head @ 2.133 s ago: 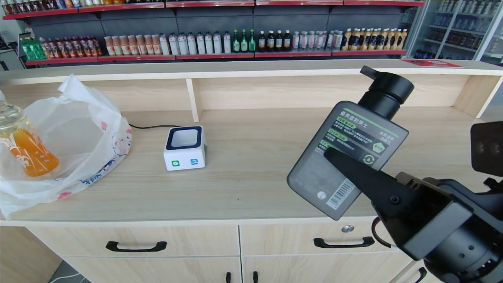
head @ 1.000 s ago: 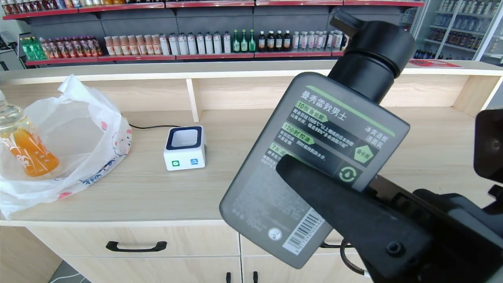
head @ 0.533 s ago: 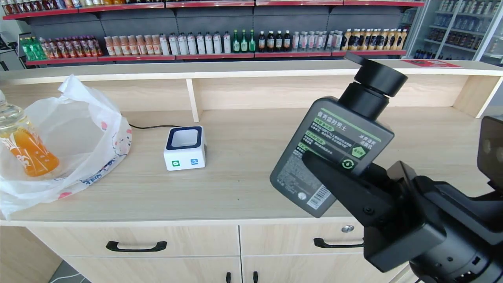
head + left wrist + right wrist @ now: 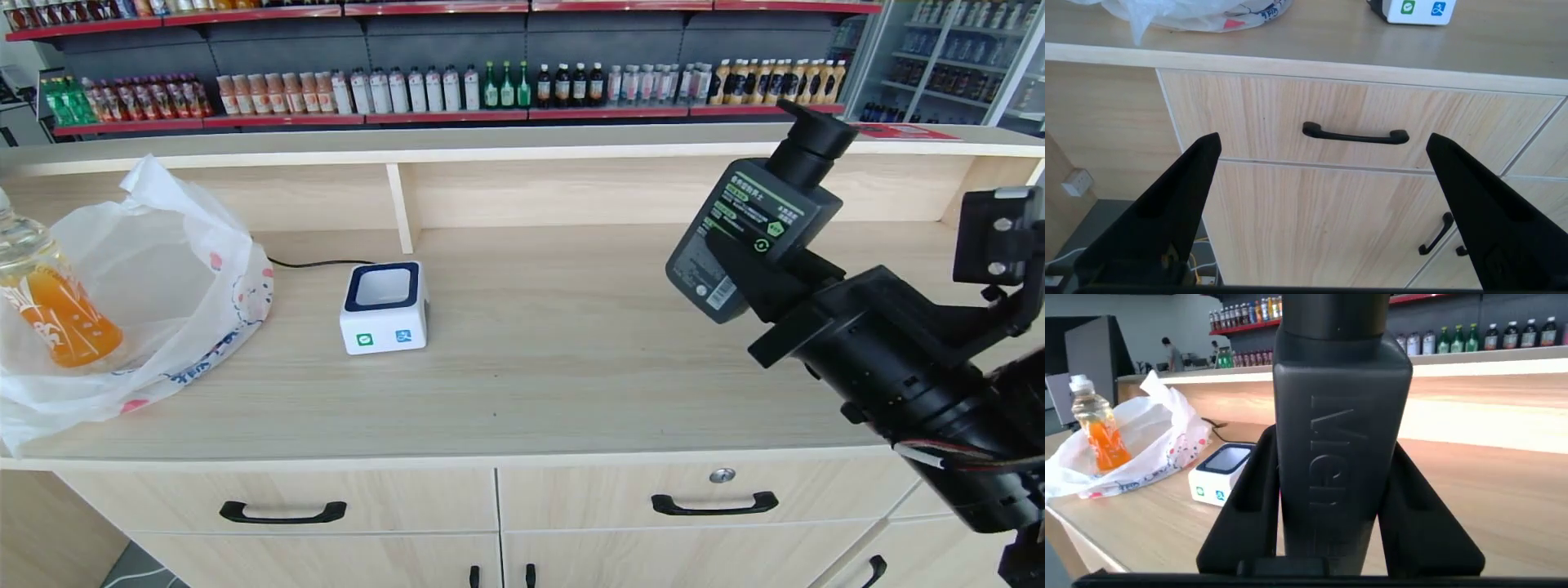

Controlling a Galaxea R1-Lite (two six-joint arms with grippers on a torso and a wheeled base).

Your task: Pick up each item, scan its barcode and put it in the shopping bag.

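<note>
A shop: behind the wooden counter (image 4: 571, 384) run red shelves (image 4: 441, 118) of bottled drinks (image 4: 408, 88), a glass-door fridge (image 4: 947, 65) behind its right end, a payment scanner (image 4: 384, 308) on it.

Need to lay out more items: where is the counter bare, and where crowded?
Widest bare stretch: the counter from the scanner rightward, below the pump bottle held aloft by the right gripper. A narrower gap lies between scanner and shopping bag. The left end is crowded: the bag, holding an orange drink bottle, sprawls there.
</note>
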